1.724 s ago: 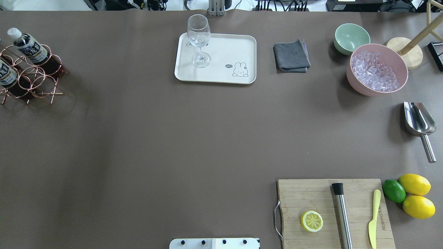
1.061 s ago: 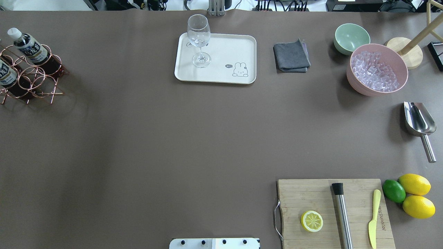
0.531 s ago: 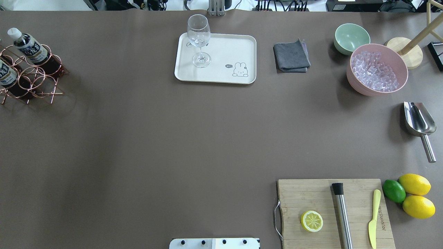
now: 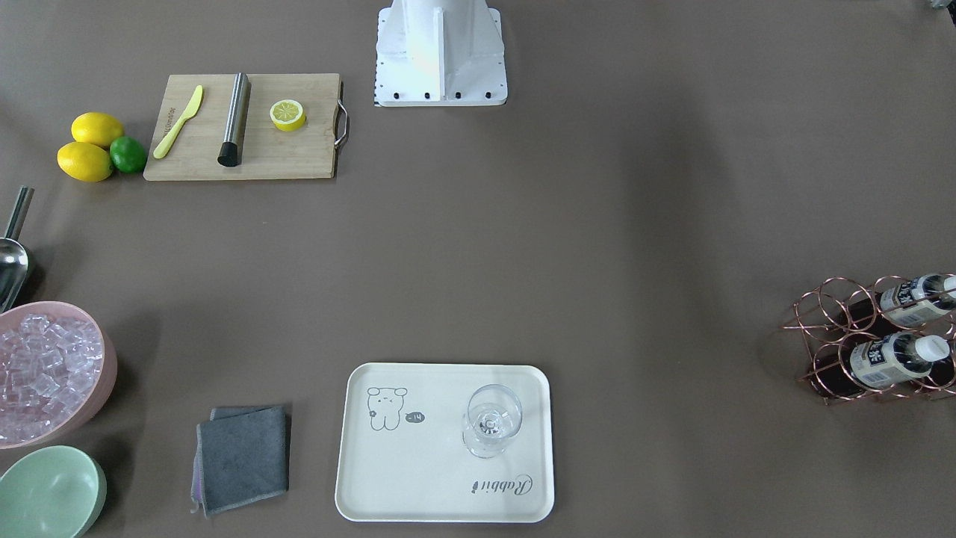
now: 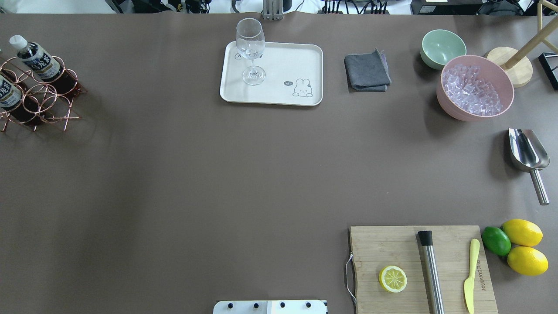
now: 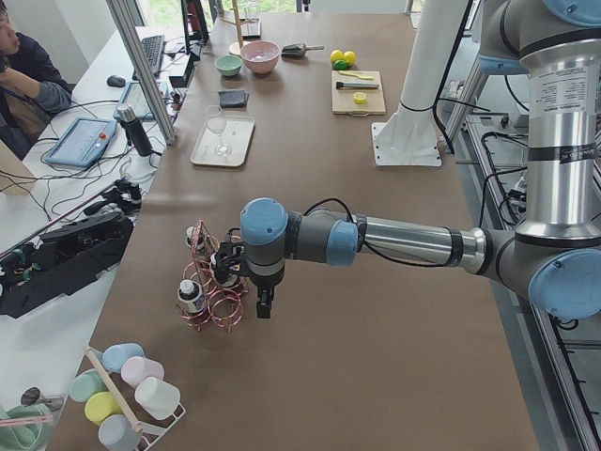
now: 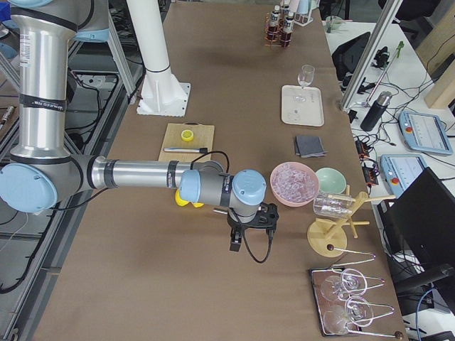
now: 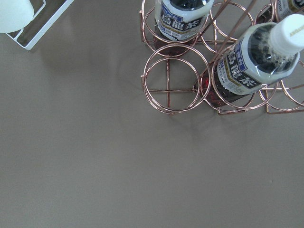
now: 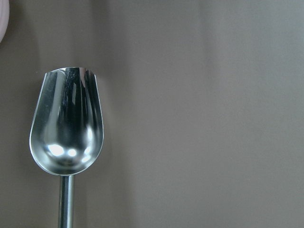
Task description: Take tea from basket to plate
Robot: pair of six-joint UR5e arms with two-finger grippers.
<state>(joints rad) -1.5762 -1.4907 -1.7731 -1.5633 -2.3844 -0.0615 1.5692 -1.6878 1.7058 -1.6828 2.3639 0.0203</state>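
So the tea (image 5: 37, 59) sits in the basket (image 5: 41, 93) way off at the tabletop's (image 5: 174, 174) left edge, while the plate (image 5: 283, 61), wine glass (image 5: 250, 43) standing on it, is far-middle, with the cloth (image 5: 367, 70) just right of it.

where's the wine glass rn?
Overhead view: the wine glass stands upright on the left half of the plate, far-middle of the table, with the grey cloth to the plate's right.

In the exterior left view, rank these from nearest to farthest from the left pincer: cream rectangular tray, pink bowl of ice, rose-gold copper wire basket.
1. Rose-gold copper wire basket, right beside the left pincer, near end.
2. Cream rectangular tray, farther up the table, operators' edge.
3. Pink bowl of ice, far end.
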